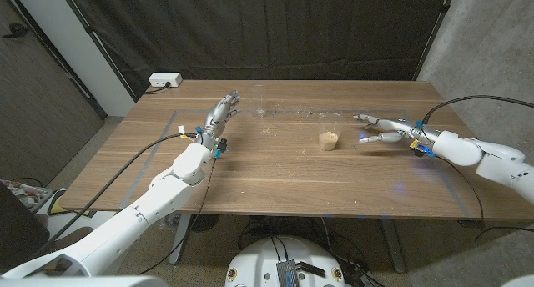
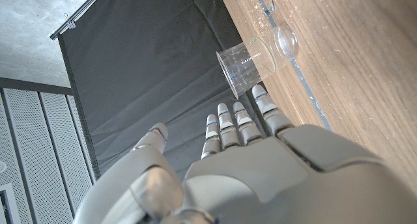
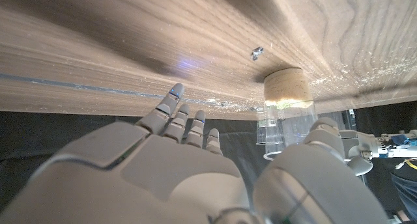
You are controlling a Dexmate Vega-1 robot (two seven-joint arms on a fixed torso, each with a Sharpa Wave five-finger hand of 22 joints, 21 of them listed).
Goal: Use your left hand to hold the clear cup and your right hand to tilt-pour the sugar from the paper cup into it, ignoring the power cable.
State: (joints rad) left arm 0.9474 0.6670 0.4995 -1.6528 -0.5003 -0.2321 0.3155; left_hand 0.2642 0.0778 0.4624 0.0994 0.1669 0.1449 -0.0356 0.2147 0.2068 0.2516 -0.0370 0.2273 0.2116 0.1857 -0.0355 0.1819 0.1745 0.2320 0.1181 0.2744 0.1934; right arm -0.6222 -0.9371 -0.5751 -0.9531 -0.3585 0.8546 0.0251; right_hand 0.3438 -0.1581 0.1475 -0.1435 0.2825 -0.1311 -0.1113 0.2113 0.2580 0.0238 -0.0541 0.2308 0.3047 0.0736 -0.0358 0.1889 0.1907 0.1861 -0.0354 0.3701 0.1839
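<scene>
Left robot hand (image 2: 260,165) nears clear cup (image 2: 251,62); its printing is unreadable.

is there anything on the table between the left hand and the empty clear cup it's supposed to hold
Nothing visible does. The left hand is open, its fingers aimed at the empty clear cup, with only bare table between them. The cup holding sugar stands farther over, toward the right hand.
</scene>
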